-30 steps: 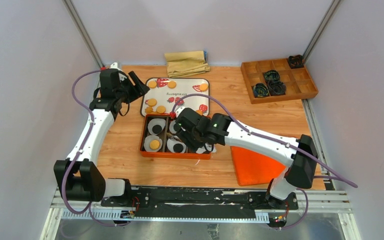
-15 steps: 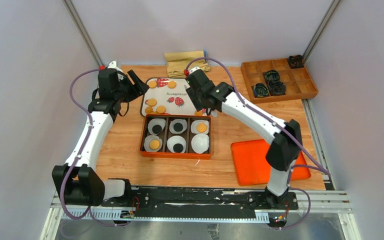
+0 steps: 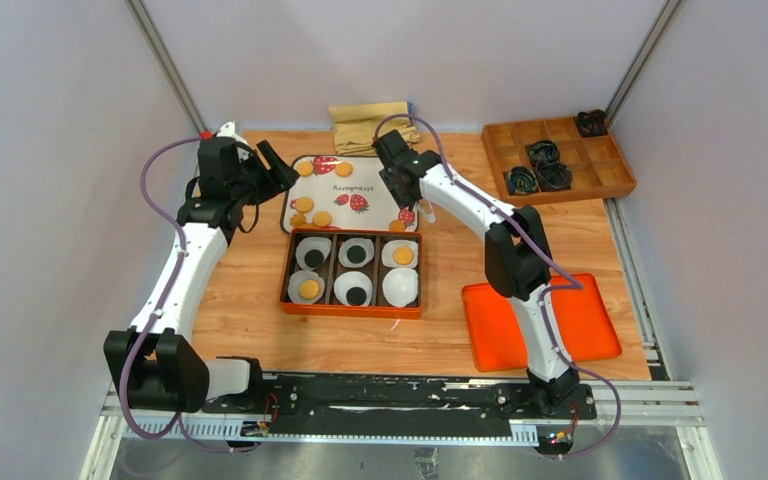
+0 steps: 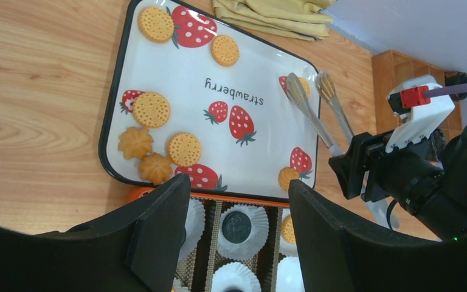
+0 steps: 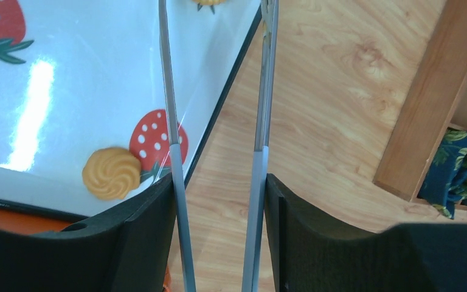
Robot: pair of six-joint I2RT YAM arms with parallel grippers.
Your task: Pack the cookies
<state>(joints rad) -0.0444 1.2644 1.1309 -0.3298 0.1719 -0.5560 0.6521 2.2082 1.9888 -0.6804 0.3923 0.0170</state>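
Note:
Golden cookies point(image 3: 303, 204) lie on the white strawberry tray point(image 3: 345, 185), also seen in the left wrist view point(image 4: 151, 109). The orange six-compartment box point(image 3: 285, 290) has white liners; three hold black cookies point(image 3: 357, 254) and two hold golden cookies point(image 3: 403, 256). One liner point(image 3: 401, 287) is empty. My right gripper point(image 3: 400, 185) holds metal tongs point(image 4: 313, 112), whose open tips sit over the tray's far right edge around a golden cookie point(image 4: 304, 85). In the right wrist view point(image 5: 219, 213) the tongs point(image 5: 169, 91) pass a swirled cookie point(image 5: 111, 173). My left gripper point(image 3: 270, 170) is open and empty point(image 4: 240, 213) above the tray's left side.
A folded beige cloth point(image 3: 373, 124) lies behind the tray. A wooden divided tray point(image 3: 600, 170) with dark fabric pieces stands at the back right. An orange lid point(image 3: 540, 325) lies at the front right. Grey walls close in both sides.
My right gripper with the tongs moved from over the box's right side back to the strawberry tray's far right. A golden cookie now lies in the box's back right liner. The left arm barely moved.

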